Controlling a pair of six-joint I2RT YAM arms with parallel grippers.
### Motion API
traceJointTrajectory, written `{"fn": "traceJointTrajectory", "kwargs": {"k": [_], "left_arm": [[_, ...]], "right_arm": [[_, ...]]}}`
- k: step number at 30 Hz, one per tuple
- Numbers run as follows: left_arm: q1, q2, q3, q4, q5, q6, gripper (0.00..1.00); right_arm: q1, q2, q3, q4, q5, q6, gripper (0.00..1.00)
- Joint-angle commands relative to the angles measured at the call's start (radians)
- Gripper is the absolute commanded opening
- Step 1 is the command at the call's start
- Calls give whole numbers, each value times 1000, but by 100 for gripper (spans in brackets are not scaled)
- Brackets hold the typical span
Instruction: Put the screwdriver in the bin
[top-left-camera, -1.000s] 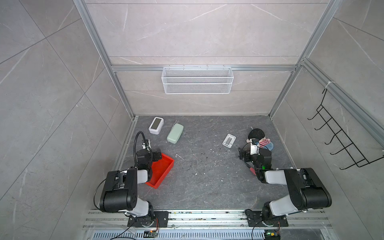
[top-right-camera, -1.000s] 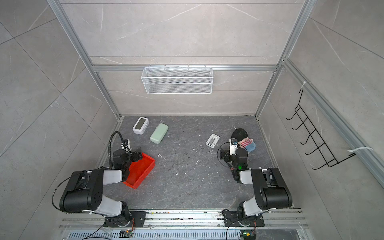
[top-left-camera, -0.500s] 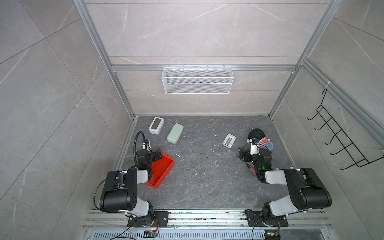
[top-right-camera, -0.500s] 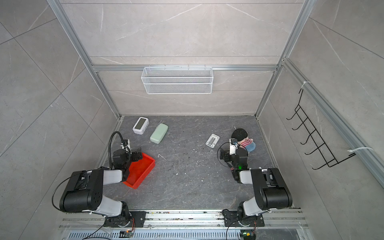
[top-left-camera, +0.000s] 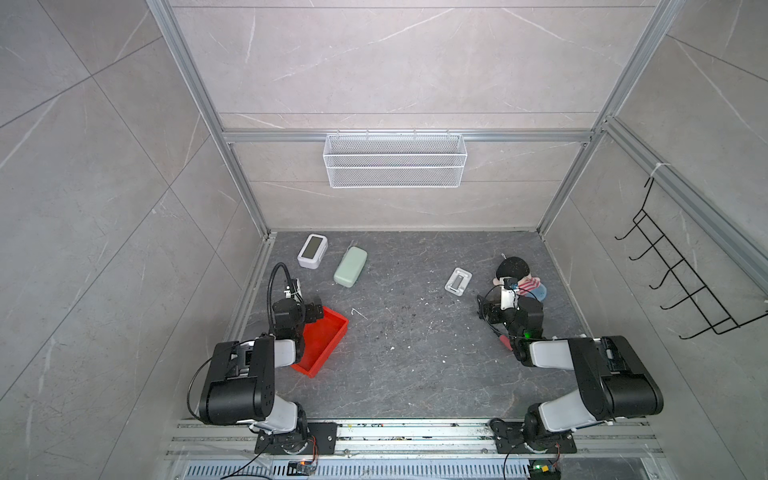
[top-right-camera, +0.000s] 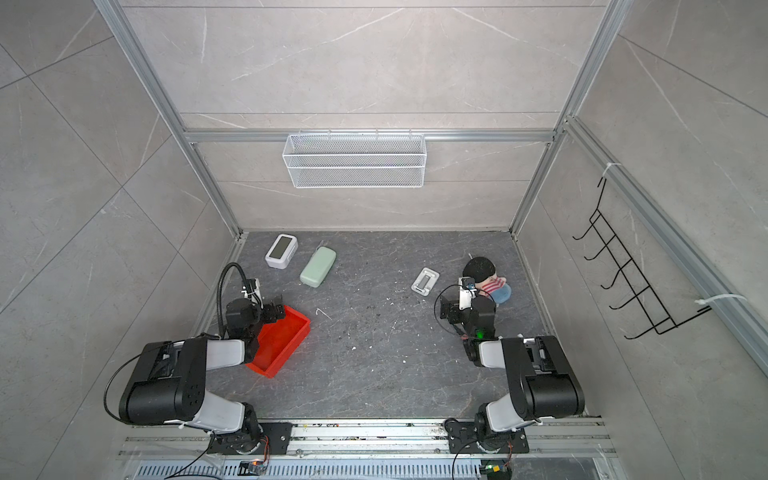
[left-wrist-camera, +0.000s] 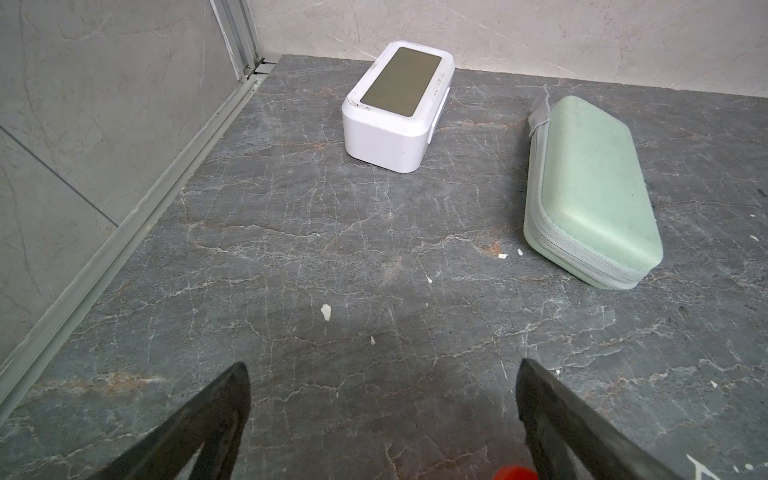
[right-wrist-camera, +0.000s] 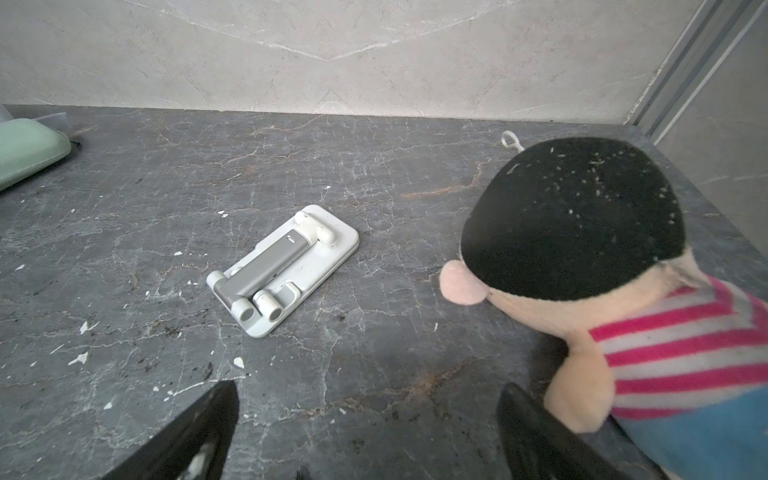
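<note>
currently the screwdriver (top-left-camera: 504, 341) lies on the counter (top-left-camera: 415, 374) behind the right pincer (top-left-camera: 485, 309), partly hidden. both pincers are open and empty; the left pincer (top-left-camera: 314, 312) hovers over the bin (top-left-camera: 328, 347). nothing has moved since the earlier frame.

The dark grey veined stone-look surface (left-wrist-camera: 291, 249) is matt and flecked. The shallow bright red plastic bin (top-left-camera: 326, 345) looks smooth, the mint-green zipped case (left-wrist-camera: 594, 187) finely grained and matt, and the white plastic box (left-wrist-camera: 386, 137) glossy. The striped plush doll (right-wrist-camera: 582, 224) is fuzzy cloth.

both top views: high, looking down, same whole floor (top-left-camera: 415, 374) | wrists: low, close, facing back wall (left-wrist-camera: 540, 37); both catch case (left-wrist-camera: 590, 187)
</note>
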Motion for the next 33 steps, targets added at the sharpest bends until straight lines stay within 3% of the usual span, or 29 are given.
{"fn": "traceJointTrajectory", "kwargs": {"k": [1, 7, 16, 22, 25, 33], "left_arm": [[-2, -12, 0, 18, 0, 5, 100], [-1, -113, 41, -136, 19, 13, 100], [-6, -317, 76, -344, 106, 63, 100], [-34, -420, 134, -495, 259, 81, 100], [-82, -440, 172, -556, 303, 115, 100], [-337, -387, 292, -677, 419, 262, 100]], "right_arm": [[5, -2, 11, -2, 4, 2, 99], [4, -77, 10, -55, -10, -3, 99], [5, -334, 112, -468, -82, -94, 99], [5, -482, 219, -769, -89, -184, 99], [5, -528, 275, -903, -71, -229, 99], [6, -541, 449, -1272, -30, -344, 99]]}}
